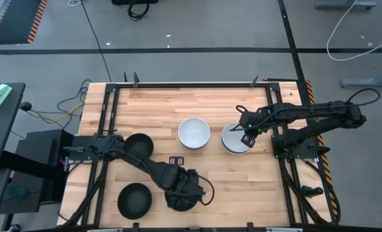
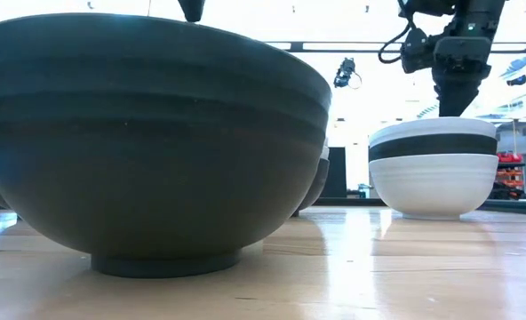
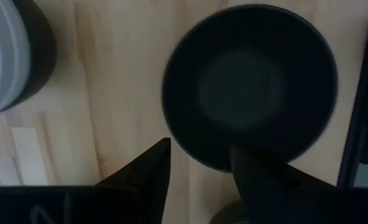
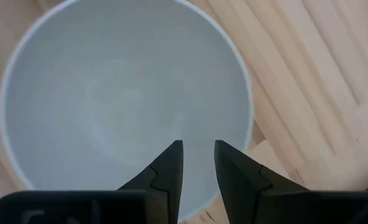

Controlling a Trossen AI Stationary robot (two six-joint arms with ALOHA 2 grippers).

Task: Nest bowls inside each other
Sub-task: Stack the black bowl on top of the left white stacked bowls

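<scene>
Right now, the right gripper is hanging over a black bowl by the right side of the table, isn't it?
Not quite. The bowl under the right gripper is white inside, not black; the right wrist view looks straight down into it. The rest holds: in the high view that gripper hangs over it by the right side of the table.

Both end effectors (image 3: 199, 165) (image 4: 198, 155) — fingers apart

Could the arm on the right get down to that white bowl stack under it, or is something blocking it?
Probably yes. The right tool hangs just above the white bowl stack, fingers parted, with nothing between them. The other white bowl, nested in a black one, sits clear to one side.
</scene>
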